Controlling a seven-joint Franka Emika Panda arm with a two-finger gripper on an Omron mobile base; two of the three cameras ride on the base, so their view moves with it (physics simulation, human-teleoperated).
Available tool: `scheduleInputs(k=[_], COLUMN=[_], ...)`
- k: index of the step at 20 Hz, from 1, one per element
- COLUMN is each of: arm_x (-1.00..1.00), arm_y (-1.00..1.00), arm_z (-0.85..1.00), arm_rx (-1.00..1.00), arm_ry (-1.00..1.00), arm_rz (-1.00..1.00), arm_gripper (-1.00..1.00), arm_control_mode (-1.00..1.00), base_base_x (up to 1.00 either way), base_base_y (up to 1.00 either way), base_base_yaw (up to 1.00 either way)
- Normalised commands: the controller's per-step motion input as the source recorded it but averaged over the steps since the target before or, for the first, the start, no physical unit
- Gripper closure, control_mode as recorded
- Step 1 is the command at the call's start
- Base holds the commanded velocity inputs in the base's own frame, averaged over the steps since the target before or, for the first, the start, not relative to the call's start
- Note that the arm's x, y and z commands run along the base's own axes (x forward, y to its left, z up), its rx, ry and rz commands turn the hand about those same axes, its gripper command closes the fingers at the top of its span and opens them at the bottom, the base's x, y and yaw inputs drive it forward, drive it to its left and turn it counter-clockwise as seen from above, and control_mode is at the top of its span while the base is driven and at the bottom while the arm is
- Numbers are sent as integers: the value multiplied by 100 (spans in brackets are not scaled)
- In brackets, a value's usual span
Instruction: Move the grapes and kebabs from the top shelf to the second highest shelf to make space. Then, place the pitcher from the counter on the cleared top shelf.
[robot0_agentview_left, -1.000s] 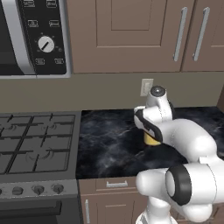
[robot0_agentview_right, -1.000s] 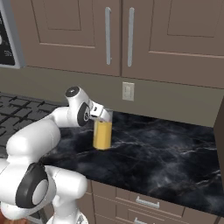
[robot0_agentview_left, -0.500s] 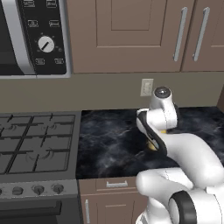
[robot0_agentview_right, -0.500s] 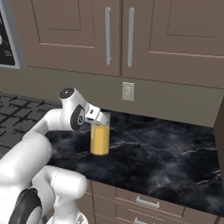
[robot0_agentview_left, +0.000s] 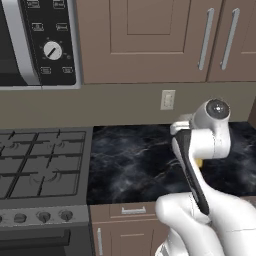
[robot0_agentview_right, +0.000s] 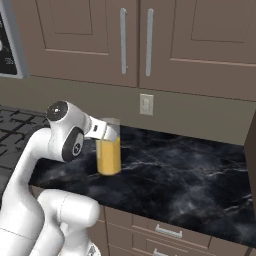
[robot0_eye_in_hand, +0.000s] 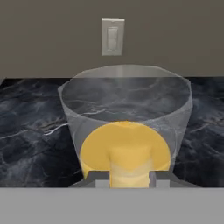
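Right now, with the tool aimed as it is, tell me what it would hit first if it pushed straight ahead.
Not the pitcher. In the hand view it is directly ahead of the tool, but already held and off the counter, with the fingertips at its near wall. What the two would hit first is unclear.

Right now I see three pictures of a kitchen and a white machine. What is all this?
It is a white robot arm in a computer-drawn kitchen. Two pictures come from cameras behind it, left and right; the third looks along its gripper. Above the black marble counter the gripper holds a clear pitcher with orange liquid. The gripper is at the pitcher's upper part, its fingertips on either side. A gas stovetop sits to the left, a wall outlet behind.
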Motion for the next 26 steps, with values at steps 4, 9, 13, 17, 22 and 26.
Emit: scheduleInputs(k=[4,9,13,17,22,26], arm_x=[-100,-100,-100,-100,-86,-35], arm_y=[-7,-1,-15,-11,-3,0], arm_z=[97,100,100,94,42,-1], arm_rx=[0,0,0,0,0,-1], arm_ry=[-7,-3,0,0,0,-15], arm_rz=[5,4,3,4,2,1], arm_gripper=[100,100,100,100,100,100], arm_control_mode=[-100,-100,-100,-100,-100,-100], base_base_x=[0,0,0,0,0,0], base_base_y=[0,0,0,0,0,0], base_base_yaw=[0,0,0,0,0,0])
